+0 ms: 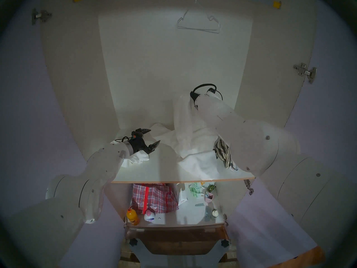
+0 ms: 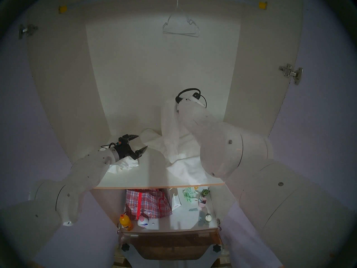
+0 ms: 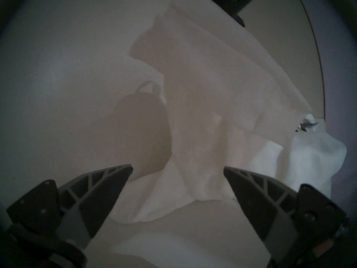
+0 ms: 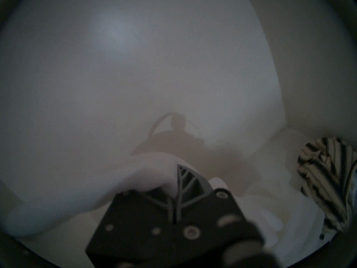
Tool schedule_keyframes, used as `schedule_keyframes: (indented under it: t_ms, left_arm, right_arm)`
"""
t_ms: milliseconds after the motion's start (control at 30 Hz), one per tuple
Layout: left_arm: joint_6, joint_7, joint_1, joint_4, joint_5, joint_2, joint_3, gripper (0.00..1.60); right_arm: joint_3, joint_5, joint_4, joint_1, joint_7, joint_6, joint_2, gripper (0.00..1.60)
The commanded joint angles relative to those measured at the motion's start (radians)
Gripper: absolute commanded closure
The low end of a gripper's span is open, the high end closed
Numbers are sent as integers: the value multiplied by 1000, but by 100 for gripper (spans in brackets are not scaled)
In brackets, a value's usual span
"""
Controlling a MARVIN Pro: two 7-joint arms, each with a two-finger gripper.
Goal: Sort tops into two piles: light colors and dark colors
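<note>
Head camera views look into an open wardrobe with a white shelf [image 1: 154, 171] at mid height. On the robot's left, the left gripper [image 1: 149, 139] hovers low over the shelf with its two dark fingers spread wide and nothing between them. A small crumpled white top [image 1: 135, 159] lies under its wrist.

On the right side of the shelf sits a big heap of white tops [image 1: 195, 155]. The right gripper [image 4: 178, 186] is raised near the back wall with its fingers pressed together on a thin white top [image 1: 181, 118], which hangs from it in a long drape down to the heap. In the right wrist view the pinched cloth bunches beside the closed fingers.

A beige top with black stripes [image 1: 224, 152] lies at the right edge of the heap, touching it, partly hidden by the right arm.

An empty wire hanger [image 1: 199, 24] hangs high at the back. On the lower shelf stand a red checked bag [image 1: 154, 196], an orange bottle [image 1: 133, 217] and small clutter.
</note>
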Motion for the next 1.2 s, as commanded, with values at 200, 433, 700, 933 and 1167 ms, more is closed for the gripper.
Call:
schedule_keyframes:
  t_ms: [200,433,700,933,1167]
  left_arm:
    - [47,-26,-64,-39,7,-8,7,0]
    - [82,-28,-57,-32,49,11,46,0]
    - [105,-11,-18,-2,50,-24,53,0]
    - [111,-8,-17,8,10,-35,-11,0]
    - [119,-39,-19,-2,-50,12,-98,0]
  right_arm:
    - [43,42,-57,83,28,148,-27,160]
    - [8,3,-71,56,-21,167,-17,160]
    - [23,25,-78,53,-26,292,-29,160]
    - [9,13,-119,32,-2,312,-46,160]
    - [-13,3,-150,1,22,328,-43,160]
